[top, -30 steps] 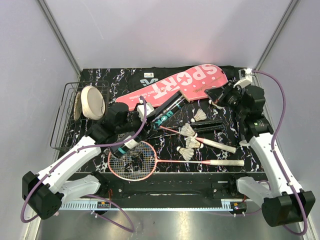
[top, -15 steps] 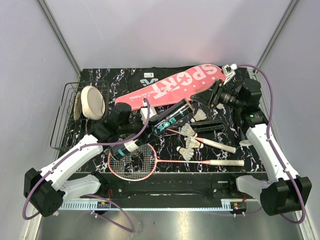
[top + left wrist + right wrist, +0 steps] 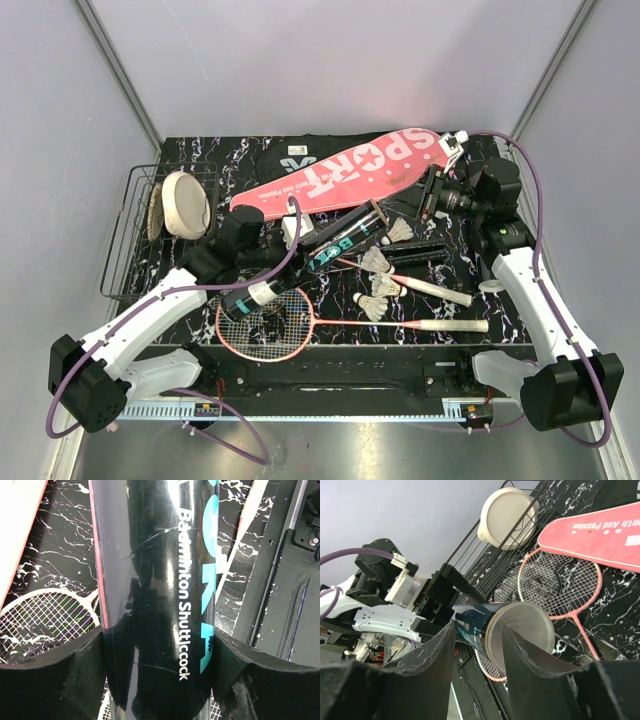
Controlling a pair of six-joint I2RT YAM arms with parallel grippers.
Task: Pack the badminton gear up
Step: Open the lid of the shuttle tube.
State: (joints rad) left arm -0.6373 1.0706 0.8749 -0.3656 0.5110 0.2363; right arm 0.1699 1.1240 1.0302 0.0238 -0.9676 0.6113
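Standing beside the rig, I see the left gripper (image 3: 157, 650) clamped on the dark glossy shuttlecock tube (image 3: 345, 238). Its jaws press both sides of the tube's lower body. The tube is held off the black marbled counter (image 3: 200, 150), tilted with its mouth raised toward the right arm, probably so that something can be fed in from that side. The right gripper (image 3: 477, 635) sits just off that mouth. Its jaws stand apart with nothing between them.

Four white feather shuttlecocks (image 3: 378, 262) lie loose on the counter below the tube's raised end, near the white handles of the two pink-framed rackets (image 3: 268, 322). The long pink "SPORT" racket case (image 3: 350, 172) lies diagonally across the back, overlapping the flat black bag (image 3: 290, 155). To my eye the packing is at an early stage.

The overhead view gives this layout but shows neither grip clearly. The left wrist view shows the black pads (image 3: 60, 670) tight against the tube and the white "Badminton Shuttlecock" lettering. The right wrist view looks straight at the tube's round pale-grey end, framed by its own fingers (image 3: 440, 665). I cannot tell from it whether anything is inside. That view also shows the cream round disc (image 3: 507, 515) leaning in the black wire basket (image 3: 470, 540).
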